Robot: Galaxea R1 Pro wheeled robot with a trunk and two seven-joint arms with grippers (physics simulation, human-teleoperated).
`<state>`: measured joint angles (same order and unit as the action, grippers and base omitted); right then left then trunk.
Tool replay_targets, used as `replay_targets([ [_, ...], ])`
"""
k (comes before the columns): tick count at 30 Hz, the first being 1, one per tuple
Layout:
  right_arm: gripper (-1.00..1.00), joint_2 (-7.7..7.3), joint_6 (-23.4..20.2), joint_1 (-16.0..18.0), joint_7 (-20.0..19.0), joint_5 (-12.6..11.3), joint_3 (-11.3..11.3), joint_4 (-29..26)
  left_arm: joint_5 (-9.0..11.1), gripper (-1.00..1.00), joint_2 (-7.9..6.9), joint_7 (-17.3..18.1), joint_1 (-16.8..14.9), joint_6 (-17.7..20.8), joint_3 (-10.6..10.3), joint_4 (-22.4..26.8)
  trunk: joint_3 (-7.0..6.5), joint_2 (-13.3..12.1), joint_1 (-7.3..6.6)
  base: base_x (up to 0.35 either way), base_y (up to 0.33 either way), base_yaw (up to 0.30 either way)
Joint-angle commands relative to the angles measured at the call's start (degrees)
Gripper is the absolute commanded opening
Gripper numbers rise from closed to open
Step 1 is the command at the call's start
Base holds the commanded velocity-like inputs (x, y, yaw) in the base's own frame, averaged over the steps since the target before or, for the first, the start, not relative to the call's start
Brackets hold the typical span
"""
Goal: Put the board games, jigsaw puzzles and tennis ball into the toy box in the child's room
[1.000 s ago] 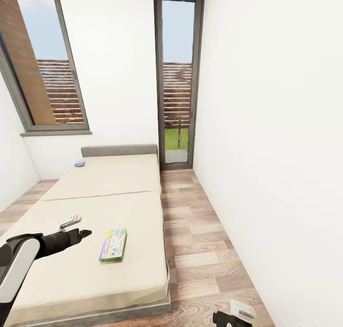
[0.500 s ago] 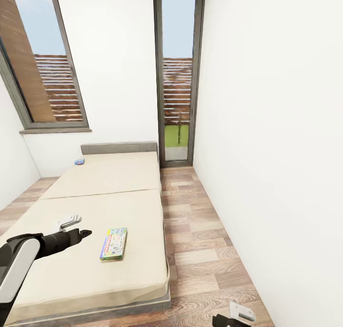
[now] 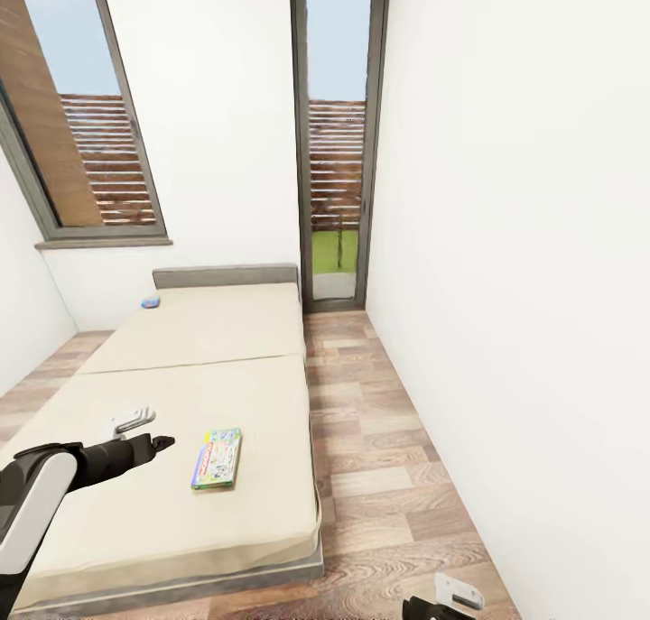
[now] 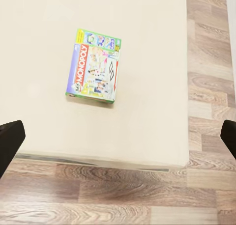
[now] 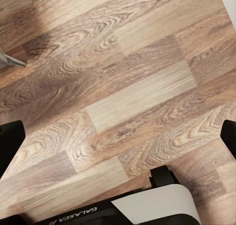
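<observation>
Left wrist view looks down on the green board game (image 4: 94,66) lying flat on the bed (image 4: 147,48) near its edge — a stiff, light box, likely best pinched across a thin edge. The left gripper (image 4: 118,136) hangs spread wide above it — the right gripper (image 5: 118,136) too, over the floor (image 5: 123,77).

A green board game (image 4: 94,66) near the bed's (image 3: 181,349) side edge bears the title "MY MONOPOLY". Above wooden flooring, a black robot part (image 5: 157,205) reads "GALAXEA" in inverted lettering.
</observation>
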<state>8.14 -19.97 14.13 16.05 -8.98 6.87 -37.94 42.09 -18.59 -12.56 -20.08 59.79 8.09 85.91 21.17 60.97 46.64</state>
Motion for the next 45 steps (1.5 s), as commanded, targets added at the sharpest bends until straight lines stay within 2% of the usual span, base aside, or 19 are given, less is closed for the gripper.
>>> replay_targets([
  [1,1.00,0.04,-0.2,0.0,0.3,-0.6,0.1,-0.1,0.6,1.00,0.00,-0.5,0.0,0.2,0.0,0.0,0.17,0.0,0.00,0.000,0.000,0.000],
  [45,1.00,0.04,-0.1,0.0,0.3,-0.5,0.1,-0.1,0.5,1.00,0.01,-0.5,0.0,0.2,0.0,0.0,4.34,0.0,0.00,0.000,0.000,0.000],
])
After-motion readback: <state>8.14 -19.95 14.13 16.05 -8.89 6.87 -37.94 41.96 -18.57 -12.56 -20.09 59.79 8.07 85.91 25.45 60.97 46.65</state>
